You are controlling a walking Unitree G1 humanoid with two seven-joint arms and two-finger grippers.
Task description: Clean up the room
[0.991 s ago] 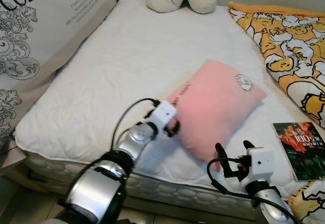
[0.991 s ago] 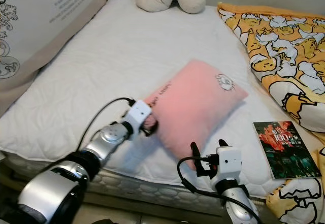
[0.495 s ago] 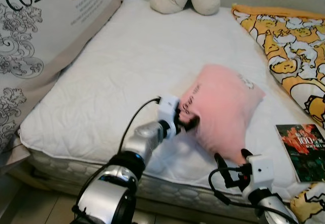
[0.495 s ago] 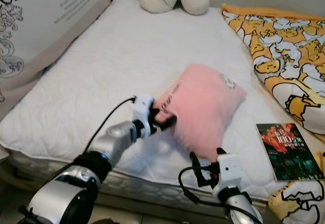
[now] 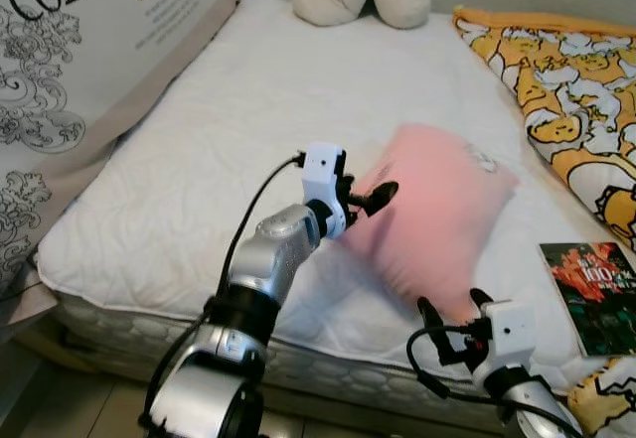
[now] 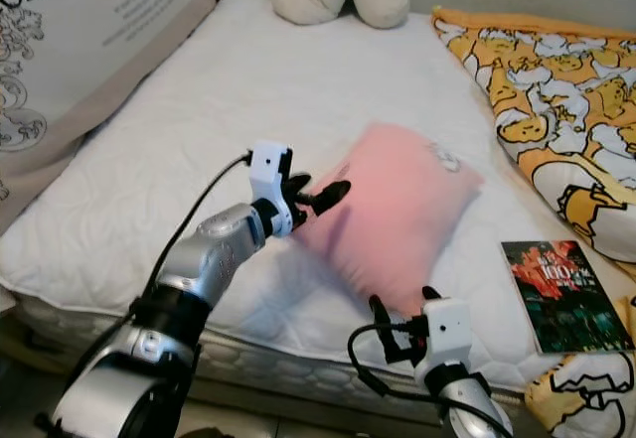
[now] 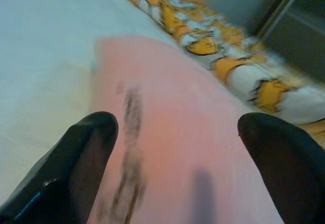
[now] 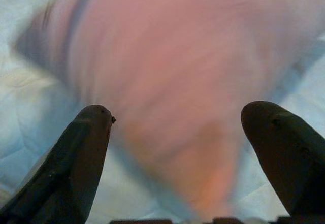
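Since half-second-earlier frame, left gripper [image 5: 366, 200] let go of soft pink rectangular pillow [image 5: 437, 215], lifted clear; fingers spread, empty. Pillow lies on white quilted mattress [image 5: 199, 160], long axis diagonal, blurred, perhaps still settling. Right gripper [image 5: 452, 311] spread open, empty, just below pillow's near corner, nearer arm. Dark paperback book [image 5: 596, 294] right of pillow. No containers.

Head stereo pair looks down on the bed [image 5: 199, 160]; both wrist cameras face the pink pillow [image 6: 397, 210] at close range
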